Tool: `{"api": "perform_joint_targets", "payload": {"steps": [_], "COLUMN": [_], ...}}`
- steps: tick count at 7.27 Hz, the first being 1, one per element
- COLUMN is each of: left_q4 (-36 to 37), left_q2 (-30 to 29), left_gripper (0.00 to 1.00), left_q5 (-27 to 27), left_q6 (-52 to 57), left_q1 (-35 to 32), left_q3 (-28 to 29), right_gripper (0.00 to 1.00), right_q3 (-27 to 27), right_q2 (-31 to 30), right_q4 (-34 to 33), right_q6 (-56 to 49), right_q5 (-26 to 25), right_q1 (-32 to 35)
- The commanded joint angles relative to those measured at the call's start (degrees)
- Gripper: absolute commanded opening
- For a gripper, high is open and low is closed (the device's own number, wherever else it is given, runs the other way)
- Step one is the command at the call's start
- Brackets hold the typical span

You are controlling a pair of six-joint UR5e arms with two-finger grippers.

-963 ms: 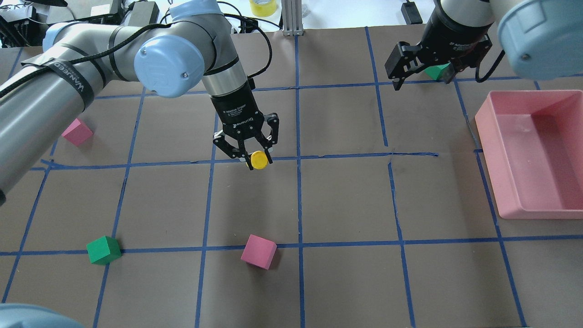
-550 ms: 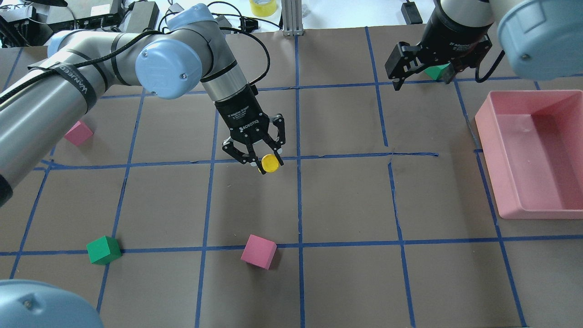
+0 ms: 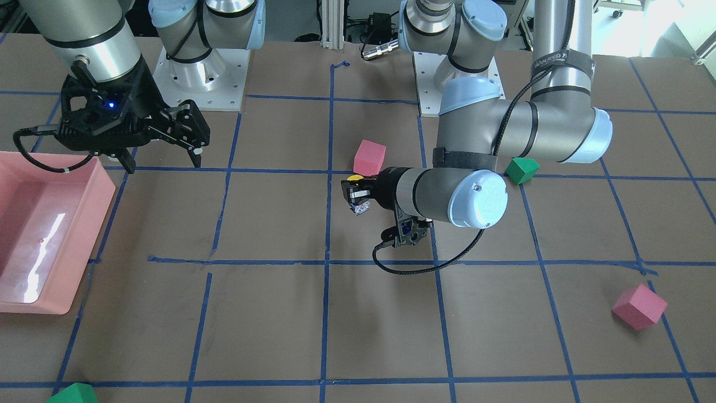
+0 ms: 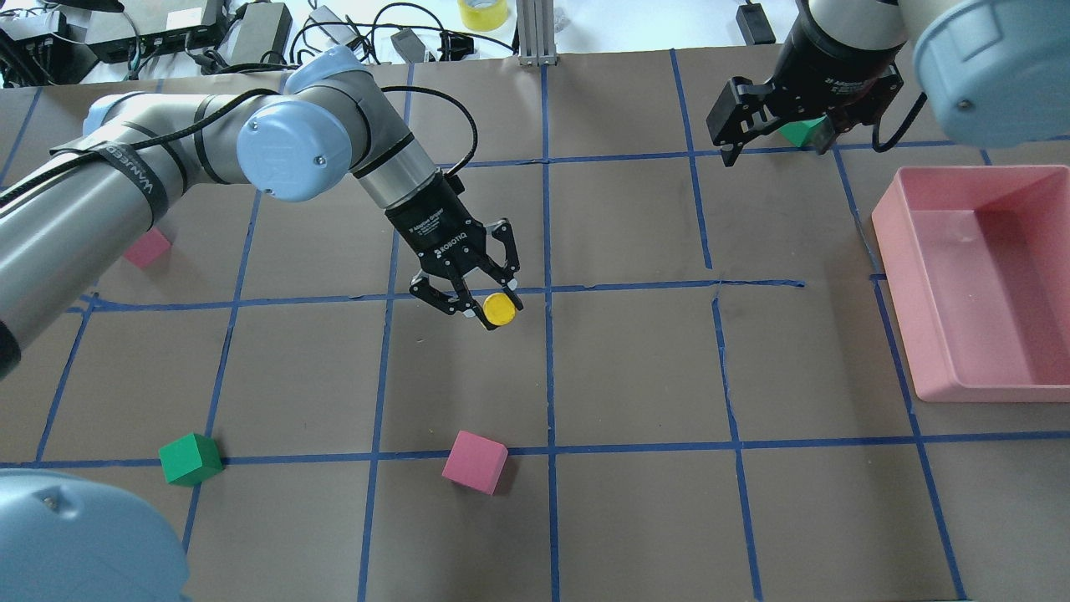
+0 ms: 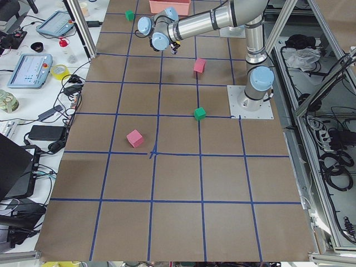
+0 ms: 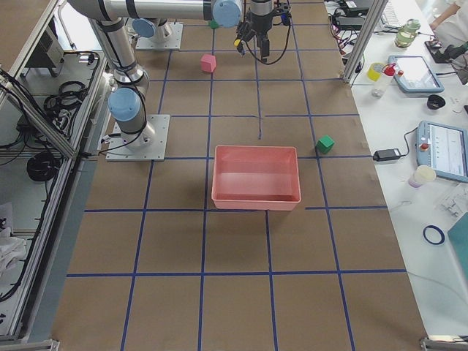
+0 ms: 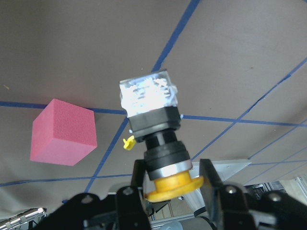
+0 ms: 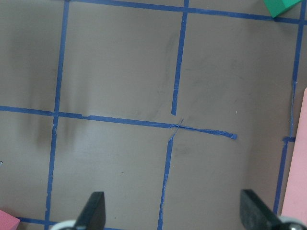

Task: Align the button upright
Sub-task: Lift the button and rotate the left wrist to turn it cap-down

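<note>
The button [image 4: 500,309] has a yellow cap, a black collar and a grey-white base. My left gripper [image 4: 487,308] is shut on it over the middle of the table, well above the surface. In the left wrist view the fingers [image 7: 209,176] clamp beside the cap of the button [image 7: 158,143], and its base points away toward the table. The overhead view shows the cap's round face turned up and tilted. The front view shows the button [image 3: 358,194] at the tip of the left gripper [image 3: 361,196]. My right gripper [image 4: 776,149] hangs open and empty at the far right.
A pink bin [image 4: 899,251] sits at the right edge. A pink cube [image 4: 475,461] and a green cube [image 4: 191,459] lie near my arm bases, another pink cube [image 4: 146,248] at the left. A green cube [image 4: 802,130] lies behind the right gripper.
My left arm has swung its gripper a little to the right and toward my arm bases, tilting more, with the button still held. The right arm has not moved.
</note>
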Motion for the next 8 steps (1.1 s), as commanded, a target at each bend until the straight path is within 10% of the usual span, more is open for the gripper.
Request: {"api": "perform_joint_targets", "payload": {"steps": [1, 8], "left_q4": [0.1, 2.3], "left_q2": [-2.0, -6.7], "left_gripper": [0.00, 0.00], "left_q5": [-4.4, -11.4], "left_q6": [0.1, 1.9], "left_q1": [0.2, 2.3], "left_q3": [-0.5, -2.8], "right_gripper": [1.00, 1.00], "right_q3": [-0.1, 0.6], "right_q2": [0.0, -0.1], "right_q4": [0.0, 0.0], "right_q6": [0.0, -0.5], "right_q5": [0.0, 0.0], "right_q1": [0.0, 0.0]}}
